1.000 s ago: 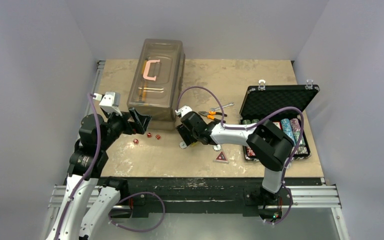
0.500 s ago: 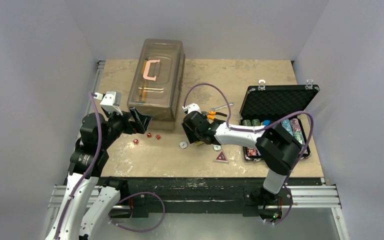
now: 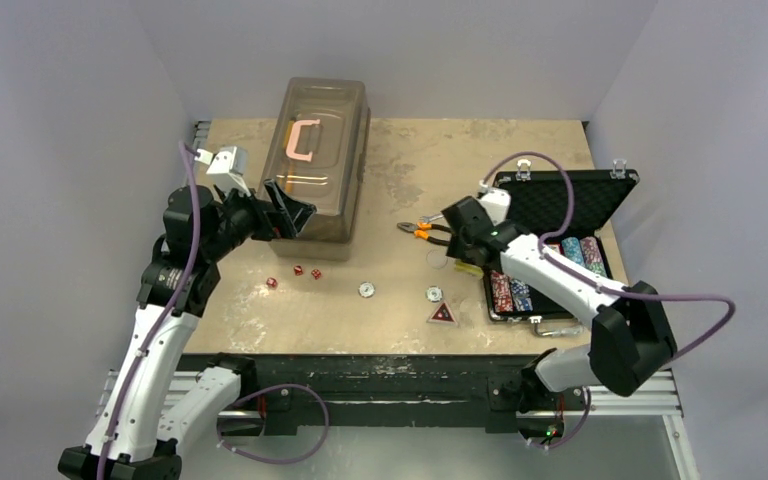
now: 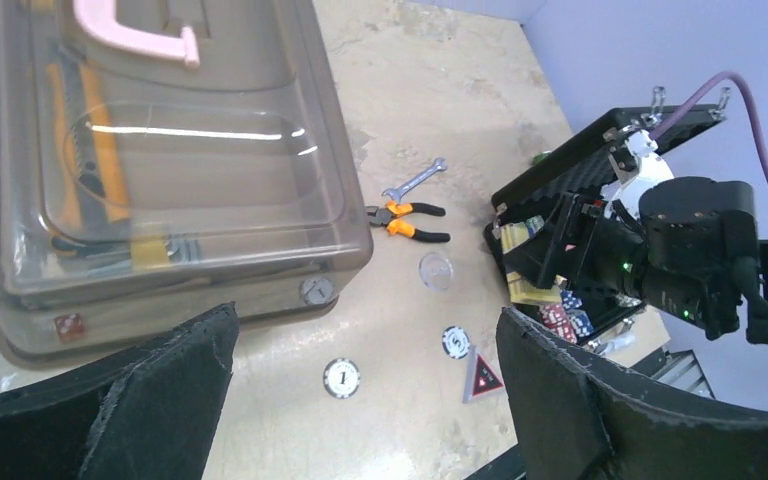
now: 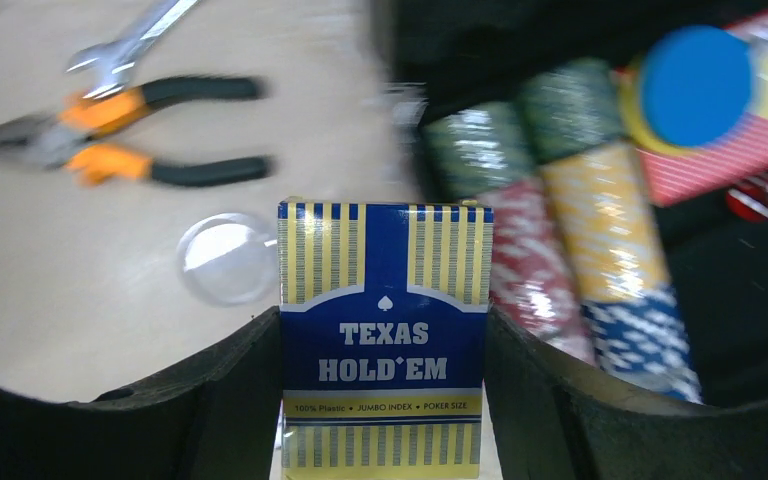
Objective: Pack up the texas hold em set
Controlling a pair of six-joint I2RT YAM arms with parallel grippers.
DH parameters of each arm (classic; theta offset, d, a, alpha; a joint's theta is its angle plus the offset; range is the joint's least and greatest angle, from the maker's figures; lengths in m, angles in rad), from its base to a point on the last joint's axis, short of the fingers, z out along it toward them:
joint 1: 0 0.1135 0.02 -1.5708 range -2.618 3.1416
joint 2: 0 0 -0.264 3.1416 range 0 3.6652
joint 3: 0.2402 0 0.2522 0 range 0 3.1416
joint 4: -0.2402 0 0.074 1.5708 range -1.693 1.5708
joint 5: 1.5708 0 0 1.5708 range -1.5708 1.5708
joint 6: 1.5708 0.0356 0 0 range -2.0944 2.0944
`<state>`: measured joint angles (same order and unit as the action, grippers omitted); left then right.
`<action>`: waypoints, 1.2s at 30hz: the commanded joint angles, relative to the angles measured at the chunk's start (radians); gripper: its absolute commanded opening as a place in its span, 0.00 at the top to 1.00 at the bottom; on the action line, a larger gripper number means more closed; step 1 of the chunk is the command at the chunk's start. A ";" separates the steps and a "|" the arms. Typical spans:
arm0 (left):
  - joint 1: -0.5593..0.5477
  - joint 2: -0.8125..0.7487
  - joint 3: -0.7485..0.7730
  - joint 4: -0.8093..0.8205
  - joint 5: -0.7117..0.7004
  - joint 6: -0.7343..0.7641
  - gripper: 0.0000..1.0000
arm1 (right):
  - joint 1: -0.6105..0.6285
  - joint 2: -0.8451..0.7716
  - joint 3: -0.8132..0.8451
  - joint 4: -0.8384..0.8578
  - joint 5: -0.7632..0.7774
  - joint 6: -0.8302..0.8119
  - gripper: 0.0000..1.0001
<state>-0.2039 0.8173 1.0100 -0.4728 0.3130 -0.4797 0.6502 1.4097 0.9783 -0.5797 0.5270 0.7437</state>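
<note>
Right pincer (image 5: 384, 400) is closed on the card box (image 5: 384, 330), one finger on each long side. Box is blue w/ yellow stripes, reads "TEXAS HOLD'EM", and stands upright in the wrist view. In the top view pincer & box sit at the left edge of the case (image 3: 560, 195), which lies at the right of the table (image 3: 410, 160), open, lid tilted up on the far side. Rows of chips (image 5: 560, 230) lie in the case's base just right of the box: green, red, yellow, blue. A blue round piece (image 5: 695, 85) lies farther in; can't tell what it is. Left of the box, on the table, is a clear disc (image 5: 227, 258), and farther off are pliers (image 5: 130, 140) w/ orange grips, next to a wrench (image 5: 125, 45). Left pincer (image 4: 370, 420) is spread wide w/ nothing in it, held up off the table by the near left corner of the brown box (image 3: 315, 160), whose lid is shut w/ a pink handle (image 3: 303, 138) on top. Loose on the table toward the near edge: three red dice (image 3: 298, 270) in a small cluster left of centre, not touching; a button marked "1" (image 3: 366, 289) right of them; a second button (image 3: 434, 294) farther right; and the red triangle token (image 3: 443, 314) just near of that one, btwn it and the table's near edge.
</note>
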 commanded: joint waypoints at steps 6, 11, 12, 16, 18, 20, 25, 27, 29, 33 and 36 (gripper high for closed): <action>0.006 0.005 -0.002 0.043 0.049 0.031 0.04 | -0.201 -0.266 -0.051 -0.368 0.221 0.383 0.98; 0.004 -0.009 -0.036 0.048 0.087 0.021 0.04 | -0.380 -0.357 -0.079 -0.376 0.211 0.389 0.98; 0.004 -0.005 -0.039 0.053 0.096 0.017 0.04 | -0.411 -0.360 -0.081 -0.376 0.202 0.390 0.99; 0.002 -0.004 -0.042 0.056 0.118 0.009 0.04 | -0.496 -0.344 -0.084 -0.387 0.182 0.421 1.00; 0.001 -0.006 -0.041 0.056 0.118 0.010 0.04 | -0.534 -0.327 -0.082 -0.402 0.175 0.458 1.00; 0.001 -0.006 -0.038 0.049 0.118 0.012 0.04 | -0.580 -0.308 -0.085 -0.419 0.156 0.499 1.00; -0.007 -0.003 -0.037 0.044 0.118 0.013 0.04 | -0.661 -0.270 -0.132 -0.388 0.087 0.572 1.00; -0.009 0.013 -0.032 0.040 0.129 0.013 0.04 | -0.687 -0.263 -0.141 -0.371 0.078 0.586 1.00; -0.012 0.031 -0.025 0.028 0.129 0.016 0.04 | -0.690 -0.258 -0.152 -0.371 0.085 0.629 1.00; -0.016 0.077 -0.005 0.001 0.150 0.017 0.05 | -0.692 -0.238 -0.176 -0.375 0.098 0.698 1.00; -0.042 0.120 0.008 -0.008 0.169 0.019 0.06 | -0.691 -0.227 -0.190 -0.347 0.103 0.722 1.00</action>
<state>-0.2173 0.8993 0.9699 -0.4774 0.4366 -0.4694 -0.0387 1.1748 0.8013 -0.9649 0.5991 1.3628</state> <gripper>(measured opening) 0.949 0.623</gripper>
